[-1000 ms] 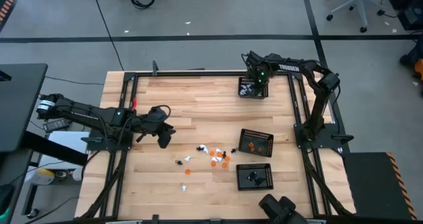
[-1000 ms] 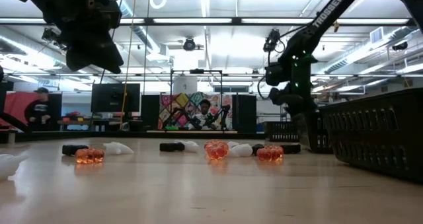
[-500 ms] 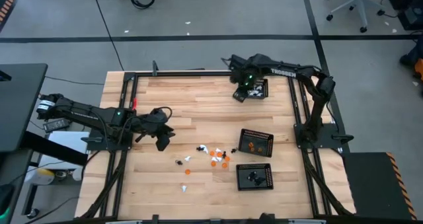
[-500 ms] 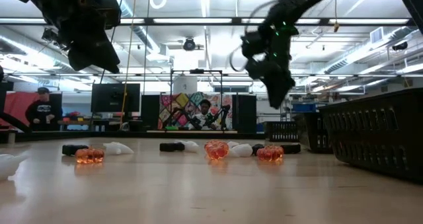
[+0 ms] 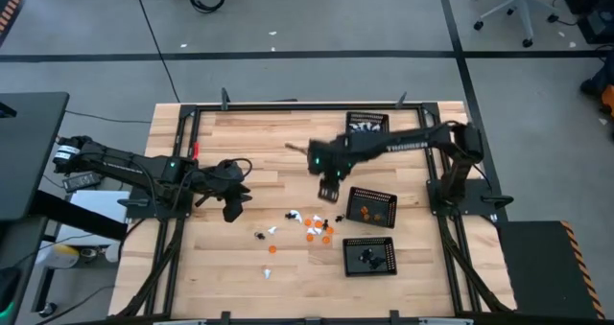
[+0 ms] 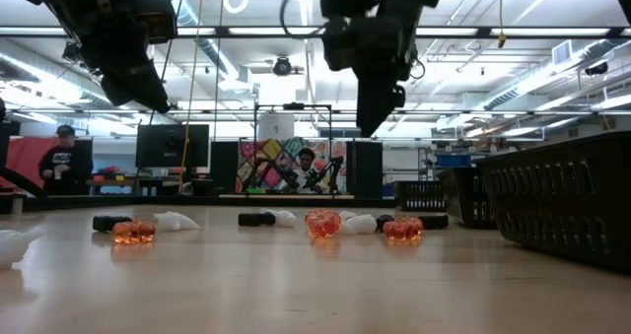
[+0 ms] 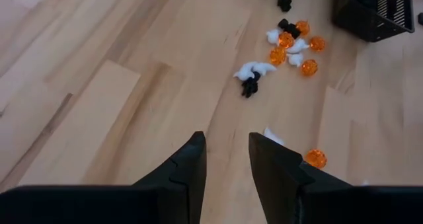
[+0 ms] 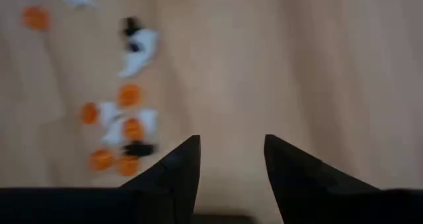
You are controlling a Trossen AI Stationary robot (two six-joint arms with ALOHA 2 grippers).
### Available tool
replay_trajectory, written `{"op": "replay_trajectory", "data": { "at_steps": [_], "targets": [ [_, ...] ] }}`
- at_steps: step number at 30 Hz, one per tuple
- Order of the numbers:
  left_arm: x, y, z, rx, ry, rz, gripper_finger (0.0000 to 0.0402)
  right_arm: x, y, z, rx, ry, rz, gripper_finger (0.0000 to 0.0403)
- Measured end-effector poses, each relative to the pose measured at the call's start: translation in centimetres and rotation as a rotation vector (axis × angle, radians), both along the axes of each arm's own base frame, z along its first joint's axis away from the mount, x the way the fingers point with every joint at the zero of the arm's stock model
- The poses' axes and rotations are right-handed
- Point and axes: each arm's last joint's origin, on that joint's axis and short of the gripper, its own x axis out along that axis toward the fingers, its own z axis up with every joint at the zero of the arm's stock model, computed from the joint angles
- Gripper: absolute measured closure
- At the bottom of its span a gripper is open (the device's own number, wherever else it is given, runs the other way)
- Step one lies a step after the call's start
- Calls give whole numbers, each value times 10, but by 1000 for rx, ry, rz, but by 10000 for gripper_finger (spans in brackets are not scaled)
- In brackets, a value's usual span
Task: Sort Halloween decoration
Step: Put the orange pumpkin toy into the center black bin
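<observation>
my right gripper [image 5: 329, 184] hangs above the middle of the table [image 5: 259, 143], fingers parted with bare wood showing through the gap, nothing between them. through its own camera the two dark fingers [image 8: 178, 171] frame empty board, and the little figures [image 8: 125, 128] lie off to one side: orange ones, white ones, a black one or two, all blurred.

my left gripper [image 5: 230, 205] sits over the left half of the table, just inside the left rail, fingers [image 7: 188, 168] apart and empty too. past them i see a white figure with a black one [image 7: 251, 78] against it, then a tighter bunch of orange, white and black nearer a tray corner, and a lone orange piece [image 7: 315, 158] right beside my finger.

from above, the loose figures [image 5: 312, 224] are scattered across the near middle of the table, between my two grippers and toward the near edge, with a couple of white strays [image 5: 267, 271] closer to the near edge.

three black mesh trays stand on the right half: one [image 5: 367, 124] at the far edge with white bits inside, one [image 5: 371, 206] by the right rail holding orange, and one [image 5: 369, 255] near the near right corner holding black.

at table height the figures [image 6: 323, 223] line up on the wood, both arms hanging well above them, and people show in the room behind.
</observation>
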Motion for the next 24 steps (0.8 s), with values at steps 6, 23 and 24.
{"op": "replay_trajectory", "data": {
  "at_steps": [6,23,24],
  "targets": [
    [0,0,0,18,0,-17,278,12,57,-26,91,65,38,230],
    [-6,1,-5,59,79,-50,278,25,165,-58,-58,45,325,230],
    [-6,1,-5,61,80,-52,278,26,168,-64,-64,59,332,230]
  ]
}}
